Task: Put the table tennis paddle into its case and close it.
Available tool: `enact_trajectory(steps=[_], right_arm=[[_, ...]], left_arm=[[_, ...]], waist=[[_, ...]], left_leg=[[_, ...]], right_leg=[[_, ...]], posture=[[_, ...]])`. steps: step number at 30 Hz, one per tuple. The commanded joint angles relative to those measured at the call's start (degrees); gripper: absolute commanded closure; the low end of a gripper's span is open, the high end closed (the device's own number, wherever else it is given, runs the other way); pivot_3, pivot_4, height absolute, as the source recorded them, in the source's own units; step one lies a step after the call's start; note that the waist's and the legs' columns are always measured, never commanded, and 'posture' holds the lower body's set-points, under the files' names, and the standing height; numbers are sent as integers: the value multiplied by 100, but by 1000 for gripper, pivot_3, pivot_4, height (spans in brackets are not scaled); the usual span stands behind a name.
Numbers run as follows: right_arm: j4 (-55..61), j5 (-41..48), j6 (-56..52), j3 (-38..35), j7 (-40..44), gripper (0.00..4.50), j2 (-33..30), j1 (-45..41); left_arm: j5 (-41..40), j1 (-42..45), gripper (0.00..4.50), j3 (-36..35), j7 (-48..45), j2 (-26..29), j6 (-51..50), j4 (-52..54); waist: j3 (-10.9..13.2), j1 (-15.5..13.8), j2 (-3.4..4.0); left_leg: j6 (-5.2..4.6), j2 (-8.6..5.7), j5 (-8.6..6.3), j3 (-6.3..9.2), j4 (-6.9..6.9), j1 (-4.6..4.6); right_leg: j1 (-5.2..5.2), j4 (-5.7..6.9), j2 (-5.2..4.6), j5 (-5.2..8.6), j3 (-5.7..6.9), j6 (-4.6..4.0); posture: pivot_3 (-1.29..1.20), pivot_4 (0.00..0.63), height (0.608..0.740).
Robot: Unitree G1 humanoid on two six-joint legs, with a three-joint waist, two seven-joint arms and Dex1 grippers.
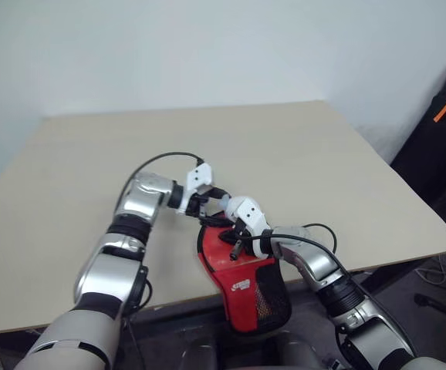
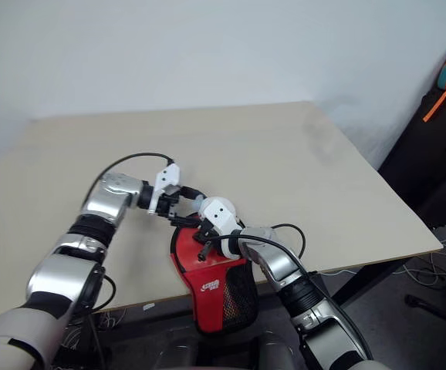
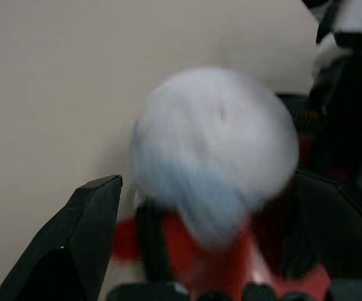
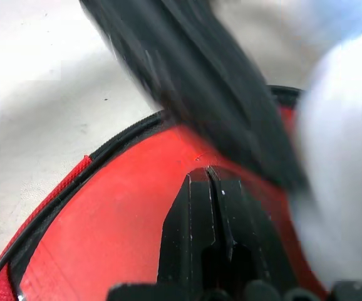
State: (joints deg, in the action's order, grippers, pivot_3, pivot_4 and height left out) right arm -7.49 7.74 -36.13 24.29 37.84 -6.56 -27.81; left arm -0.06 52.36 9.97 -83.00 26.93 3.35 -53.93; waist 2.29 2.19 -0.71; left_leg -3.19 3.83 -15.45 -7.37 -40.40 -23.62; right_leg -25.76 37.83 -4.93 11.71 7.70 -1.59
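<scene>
My soft red paddle-shaped fabric case (image 1: 242, 281) with its black mesh pocket lies at the near edge of the pale beige wooden table (image 1: 285, 154), its narrow end hanging over the edge. My right claw (image 4: 209, 179) is clenched, fingers pressed together, tips resting on the case's red face. My left claw (image 3: 206, 207) stands released, spread wide just beyond the case's far rim, with a blurred whitish round lump (image 3: 215, 147) between its black fingers (image 3: 84, 238).

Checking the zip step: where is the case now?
In the head views the case lies at the table's near edge, overhanging it, under the right hand.
</scene>
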Motion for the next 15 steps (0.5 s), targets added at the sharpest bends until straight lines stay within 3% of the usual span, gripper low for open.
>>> enact_trajectory(steps=[1, 6, 12, 15], right_arm=[[-198, -105, -174, 128, 61, 4500, -62, 57], [-4, -77, -269, 138, 140, 4500, -162, 106], [1174, 134, -831, 95, 455, 4500, -761, 260], [1903, 291, -1092, 69, 710, 4500, -1257, 372]], left_arm=[[-56, 157, 43, -108, -313, 445, 286, 284], [-296, -47, 43, -327, -610, 1143, 144, 688], [-970, -908, 43, -779, -279, 1137, -666, 2122], [-1208, -1434, 614, -882, 61, 968, -950, 2886]], waist=[[0, 9, 0], [0, 32, 1], [-3, 26, 8], [-4, 25, 6]], left_leg=[[0, 0, 0, -1, -2, 0], [3, 3, -3, -2, -1, -2], [-23, 24, -19, -3, -16, -2], [-32, 22, -25, -7, -26, -5]], right_leg=[[0, 1, -1, 0, -1, 0], [-4, 1, 1, 1, -3, 0], [6, 0, -15, 5, -12, 7], [6, -1, -17, 7, -19, 11]], posture=[[0, 0, 706], [0, 0, 706], [0, 0, 706], [0, 0, 706]])
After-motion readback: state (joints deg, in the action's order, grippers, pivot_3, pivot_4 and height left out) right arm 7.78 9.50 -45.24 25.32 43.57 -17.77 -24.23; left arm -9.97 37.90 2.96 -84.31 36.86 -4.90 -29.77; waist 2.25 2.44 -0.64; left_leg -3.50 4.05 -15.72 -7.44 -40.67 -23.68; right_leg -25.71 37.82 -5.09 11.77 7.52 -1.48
